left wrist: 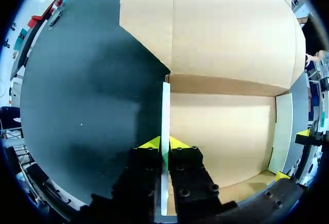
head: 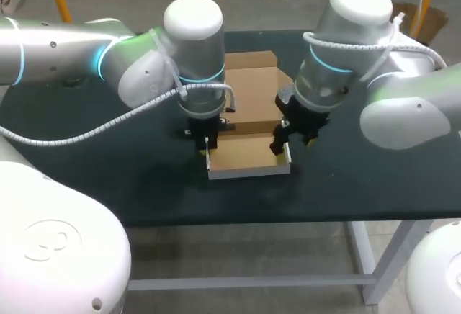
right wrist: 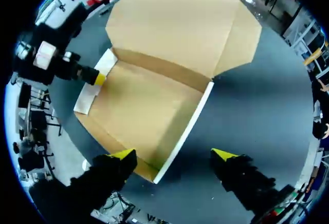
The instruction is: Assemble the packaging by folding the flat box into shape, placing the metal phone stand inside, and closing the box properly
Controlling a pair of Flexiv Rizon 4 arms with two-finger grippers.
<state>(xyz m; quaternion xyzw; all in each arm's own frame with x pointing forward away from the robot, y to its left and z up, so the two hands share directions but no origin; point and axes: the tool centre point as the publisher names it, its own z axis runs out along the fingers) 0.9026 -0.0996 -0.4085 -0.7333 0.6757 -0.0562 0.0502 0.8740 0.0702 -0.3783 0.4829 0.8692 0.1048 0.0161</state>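
Note:
A half-folded cardboard box (head: 248, 154), brown inside and white outside, lies at the table's middle with its lid flap (head: 252, 83) flat behind it. My left gripper (head: 207, 147) is shut on the box's upright left side wall (left wrist: 165, 113), its yellow tips (left wrist: 152, 143) pinching it from both sides. My right gripper (right wrist: 174, 155) hangs open over the right side wall (right wrist: 187, 124), which stands between its spread fingers without both touching. In the head view the right gripper (head: 283, 140) is at the box's right edge. No metal phone stand is visible.
The dark table (head: 108, 155) spreads bare to the left and right of the box. Its front edge (head: 238, 220) runs close below the box. Both arms crowd in over the box from either side.

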